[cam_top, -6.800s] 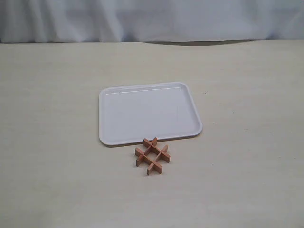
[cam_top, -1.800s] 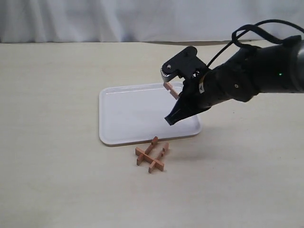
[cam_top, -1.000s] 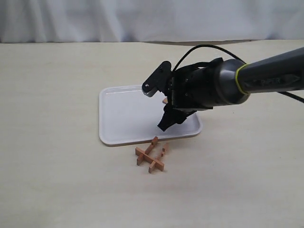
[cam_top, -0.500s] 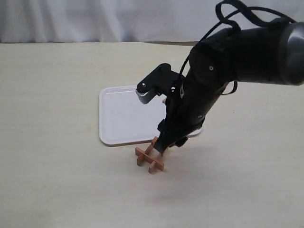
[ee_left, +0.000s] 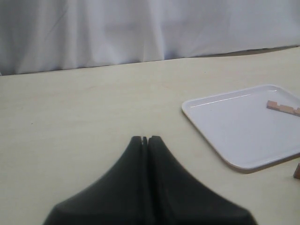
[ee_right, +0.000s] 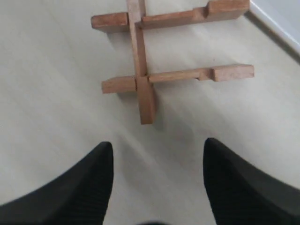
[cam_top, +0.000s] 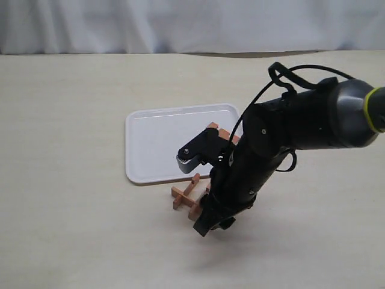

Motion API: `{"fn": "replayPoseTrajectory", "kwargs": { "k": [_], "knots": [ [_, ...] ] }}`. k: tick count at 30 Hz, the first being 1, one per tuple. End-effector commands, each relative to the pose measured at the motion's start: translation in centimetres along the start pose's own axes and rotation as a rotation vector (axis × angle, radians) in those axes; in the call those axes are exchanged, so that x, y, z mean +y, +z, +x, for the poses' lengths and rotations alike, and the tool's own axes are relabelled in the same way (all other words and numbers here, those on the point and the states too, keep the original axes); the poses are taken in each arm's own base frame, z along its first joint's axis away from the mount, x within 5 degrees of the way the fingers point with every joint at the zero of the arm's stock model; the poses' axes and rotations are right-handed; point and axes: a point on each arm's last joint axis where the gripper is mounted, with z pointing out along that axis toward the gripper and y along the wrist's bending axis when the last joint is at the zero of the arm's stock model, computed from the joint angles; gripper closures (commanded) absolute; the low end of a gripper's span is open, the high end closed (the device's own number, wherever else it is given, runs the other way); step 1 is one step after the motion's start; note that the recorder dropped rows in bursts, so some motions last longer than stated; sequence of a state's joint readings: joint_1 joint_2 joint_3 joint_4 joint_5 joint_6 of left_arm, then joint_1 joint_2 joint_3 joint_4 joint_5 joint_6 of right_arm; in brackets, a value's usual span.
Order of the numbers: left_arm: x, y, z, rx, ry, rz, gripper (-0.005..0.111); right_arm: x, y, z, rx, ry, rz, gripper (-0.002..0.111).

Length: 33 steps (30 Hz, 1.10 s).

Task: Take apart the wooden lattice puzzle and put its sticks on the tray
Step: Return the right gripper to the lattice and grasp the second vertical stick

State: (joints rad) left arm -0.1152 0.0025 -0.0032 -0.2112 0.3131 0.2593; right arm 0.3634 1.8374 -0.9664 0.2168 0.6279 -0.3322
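Note:
What is left of the wooden lattice puzzle point(cam_top: 187, 195) lies on the table just in front of the tray point(cam_top: 153, 144). It is three sticks: one crossing two point(ee_right: 140, 70). A single stick point(cam_top: 220, 132) lies on the tray near its far right corner, also seen in the left wrist view as a stick point(ee_left: 283, 107) on the tray point(ee_left: 234, 131). My right gripper point(cam_top: 207, 226) point(ee_right: 158, 144) hangs open and empty low over the table, just on the near side of the puzzle. My left gripper point(ee_left: 145, 138) is shut and empty, well left of the tray.
The beige table point(cam_top: 72, 198) runs back to a white curtain point(cam_top: 180, 24). My right arm point(cam_top: 289, 132) reaches in from the right and covers the tray's right front corner.
My right arm has swung from above the tray down toward the front, past the puzzle. The stick it carried now lies on the tray. The puzzle remainder has not moved.

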Motion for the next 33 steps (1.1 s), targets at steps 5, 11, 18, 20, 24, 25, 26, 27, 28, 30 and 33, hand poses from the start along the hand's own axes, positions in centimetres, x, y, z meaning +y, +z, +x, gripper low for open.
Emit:
{"fn": "replayPoseTrajectory", "kwargs": {
  "k": [5,11,18,20,24,25,26,27,28,30,33],
  "knots": [
    [0.1,0.0,0.0,-0.008,0.001,-0.012,0.107,2.1,0.9,-0.6,-0.036,-0.131,0.037,0.054],
    [0.1,0.0,0.0,-0.008,0.001,-0.012,0.107,2.3,1.1,-0.8,-0.038,-0.171,0.128,0.054],
    [0.1,0.0,0.0,-0.008,0.001,-0.012,0.107,2.1,1.0,-1.1,-0.074,-0.157,0.146,0.054],
    [0.1,0.0,0.0,-0.008,0.001,-0.012,0.107,2.1,1.0,-1.3,-0.095,-0.147,0.144,0.054],
    [0.1,0.0,0.0,-0.008,0.001,-0.012,0.107,2.1,1.0,-1.4,-0.106,-0.148,0.145,0.054],
    [0.1,0.0,0.0,-0.008,0.001,-0.012,0.107,2.1,1.0,-1.4,-0.106,-0.148,0.145,0.054],
    [0.1,0.0,0.0,-0.008,0.001,-0.012,0.107,2.1,1.0,-1.4,-0.107,-0.143,0.145,0.054],
    [0.1,0.0,0.0,-0.008,0.001,-0.012,0.107,2.1,1.0,-1.4,-0.107,-0.136,0.144,0.054],
    [0.1,0.0,0.0,-0.008,0.001,-0.012,0.107,2.1,1.0,-1.4,-0.106,-0.130,0.144,0.054],
    [0.1,0.0,0.0,-0.008,0.001,-0.012,0.107,2.1,1.1,-1.2,-0.090,-0.129,0.143,0.054],
    [0.1,0.0,0.0,-0.008,0.001,-0.012,0.107,2.1,1.1,-1.0,-0.068,-0.130,0.143,0.054]
  ]
}}
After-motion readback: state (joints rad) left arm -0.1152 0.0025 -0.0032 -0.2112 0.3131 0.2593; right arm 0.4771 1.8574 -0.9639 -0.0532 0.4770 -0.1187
